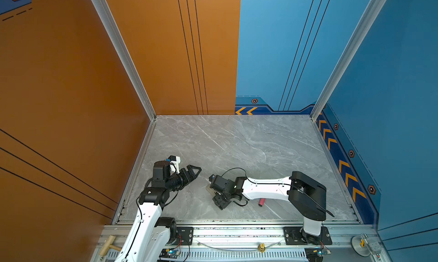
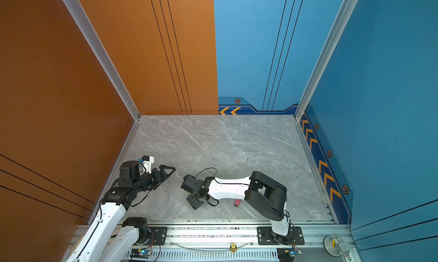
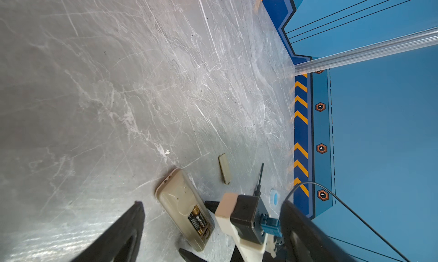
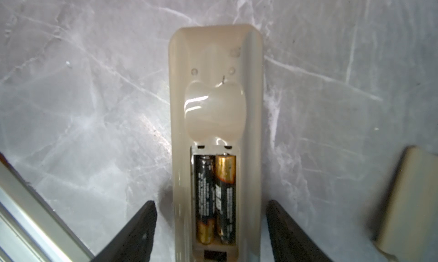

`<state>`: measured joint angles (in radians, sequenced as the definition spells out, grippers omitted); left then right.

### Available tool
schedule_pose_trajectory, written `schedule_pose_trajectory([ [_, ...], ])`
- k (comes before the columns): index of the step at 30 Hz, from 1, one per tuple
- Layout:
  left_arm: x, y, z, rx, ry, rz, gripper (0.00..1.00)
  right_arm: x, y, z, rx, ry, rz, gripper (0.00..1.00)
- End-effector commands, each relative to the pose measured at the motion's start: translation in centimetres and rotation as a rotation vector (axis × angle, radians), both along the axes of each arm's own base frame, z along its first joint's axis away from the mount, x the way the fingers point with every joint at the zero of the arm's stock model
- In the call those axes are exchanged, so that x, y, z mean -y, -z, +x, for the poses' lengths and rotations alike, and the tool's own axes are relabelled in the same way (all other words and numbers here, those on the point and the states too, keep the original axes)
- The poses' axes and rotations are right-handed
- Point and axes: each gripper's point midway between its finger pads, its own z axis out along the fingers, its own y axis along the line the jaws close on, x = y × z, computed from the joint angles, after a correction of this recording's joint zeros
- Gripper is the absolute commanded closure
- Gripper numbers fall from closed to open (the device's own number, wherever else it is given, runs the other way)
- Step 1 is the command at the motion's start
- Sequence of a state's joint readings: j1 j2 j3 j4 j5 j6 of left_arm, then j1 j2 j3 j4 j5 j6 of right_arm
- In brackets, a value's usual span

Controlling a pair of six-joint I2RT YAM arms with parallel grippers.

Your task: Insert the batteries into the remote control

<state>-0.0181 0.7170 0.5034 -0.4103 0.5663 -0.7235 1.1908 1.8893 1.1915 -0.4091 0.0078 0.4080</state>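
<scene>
On the grey marble table [image 1: 237,142], near its front edge, you have the remote control [image 4: 216,106] lying with its beige back up. The right wrist view gives you the recess well: both batteries [image 4: 214,196] sit in it side by side, and the near end of the handset runs out of that picture. The right gripper [image 4: 211,225] stands over this end with its two dark fingers [image 4: 137,232] on either side of the body, apart from it with a small gap on each side, so it is open and grips nothing. In both top views the right wrist covers almost all of the handset; only a pale corner shows in a top view [image 1: 209,189].

The loose beige cover [image 3: 225,169] lies flat just beside the remote; in the right wrist view it is blurred and cut off at the edge. A pink-handled screwdriver [image 1: 261,202] is mostly hidden under the right arm in both top views, so you see only the handle end.

The left gripper [image 1: 193,172] hangs above the table to the left of the remote, jaws wide apart and empty. A small blue-white object [image 3: 274,197] near the screwdriver is too unclear to name.
</scene>
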Motion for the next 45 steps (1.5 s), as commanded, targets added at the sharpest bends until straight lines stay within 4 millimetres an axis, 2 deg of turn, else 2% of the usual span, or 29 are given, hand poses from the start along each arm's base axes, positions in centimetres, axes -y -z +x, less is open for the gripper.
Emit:
schedule_pose_trajectory([
  [1,0.0,0.2,0.0,0.009,0.006,-0.009,0.10,0.6,0.9,-0.1,0.000,-0.009,-0.053,0.33],
  [9,0.1,0.2,0.1,0.013,0.012,-0.014,0.10,1.1,0.7,0.0,0.022,-0.007,-0.068,0.63],
  [13,0.2,-0.1,0.2,0.028,0.019,-0.022,0.10,1.1,-0.1,0.4,0.066,-0.008,-0.058,0.72],
  [20,0.7,-1.3,0.9,0.095,0.027,-0.064,0.09,0.1,-3.6,1.1,0.168,-0.008,0.097,0.82],
  [26,1.6,-2.9,1.0,0.156,0.072,-0.103,0.09,0.5,-7.2,2.1,0.222,0.032,0.232,0.83],
  [31,3.8,-5.4,0.7,0.237,0.175,-0.133,0.05,0.9,-10.5,2.9,0.257,0.068,0.322,0.84],
  [35,5.4,-6.1,0.6,0.255,0.229,-0.132,0.03,0.8,-12.7,3.3,0.275,0.090,0.399,0.84],
  [39,6.7,-6.5,0.6,0.272,0.261,-0.123,0.03,0.7,-13.8,3.5,0.277,0.100,0.433,0.85],
  [45,8.1,-5.7,0.7,0.264,0.293,-0.110,0.03,0.6,-14.3,3.3,0.272,0.103,0.464,0.85],
])
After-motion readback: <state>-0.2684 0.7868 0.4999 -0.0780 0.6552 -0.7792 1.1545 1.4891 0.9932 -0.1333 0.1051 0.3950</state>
